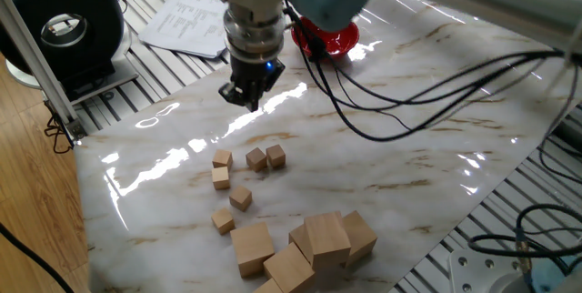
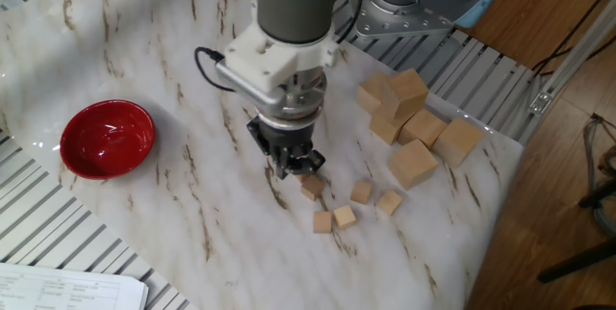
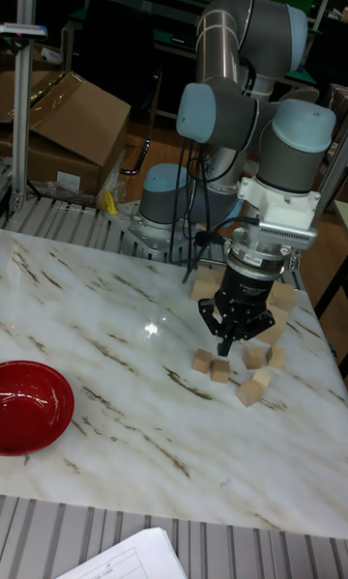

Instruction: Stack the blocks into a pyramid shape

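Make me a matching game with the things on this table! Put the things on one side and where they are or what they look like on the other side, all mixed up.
Things:
1. red bowl
2. small blocks
3. big wooden cubes
4. gripper

Descriptions:
A. piled together near the table's edge
B. hanging in the air above the marble table top, holding nothing
C. scattered loose and flat, none stacked
D. shiny, round, sitting alone far from the wood pieces

Right pairs: 1-D, 2-C, 3-A, 4-B
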Available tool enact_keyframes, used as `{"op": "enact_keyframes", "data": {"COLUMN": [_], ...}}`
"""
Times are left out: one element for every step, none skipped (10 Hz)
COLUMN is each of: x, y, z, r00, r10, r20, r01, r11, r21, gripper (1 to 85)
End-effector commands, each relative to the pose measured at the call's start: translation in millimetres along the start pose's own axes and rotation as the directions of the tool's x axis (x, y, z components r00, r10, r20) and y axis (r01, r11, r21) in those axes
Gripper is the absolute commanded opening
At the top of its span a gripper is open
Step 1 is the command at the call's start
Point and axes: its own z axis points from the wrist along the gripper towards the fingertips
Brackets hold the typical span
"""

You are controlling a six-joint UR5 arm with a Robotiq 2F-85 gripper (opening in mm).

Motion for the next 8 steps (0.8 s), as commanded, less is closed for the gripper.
{"op": "enact_keyframes", "data": {"x": [15.1, 20.6, 27.8, 35.3, 41.8, 45.0, 45.4, 45.0], "y": [4.1, 5.9, 5.0, 2.8, -0.5, -3.6, -2.4, -0.9], "z": [6.7, 8.0, 8.9, 9.9, 10.2, 9.0, 8.9, 8.9], "r00": [1.000, 1.000, 1.000, 1.000, 1.000, 1.000, 1.000, 1.000], "r10": [-0.002, 0.004, 0.007, 0.003, -0.007, -0.014, -0.014, -0.014], "r20": [0.014, 0.014, 0.014, 0.011, 0.010, 0.001, -0.001, 0.001], "r01": [0.003, -0.003, -0.006, -0.003, 0.007, 0.014, 0.014, 0.014], "r11": [0.999, 1.000, 1.000, 1.000, 1.000, 1.000, 1.000, 1.000], "r21": [-0.033, -0.031, -0.021, -0.009, 0.007, 0.019, 0.014, 0.008], "gripper": [1.0, 1.0, 1.0, 1.0, 1.0, 1.0, 1.0, 1.0]}}
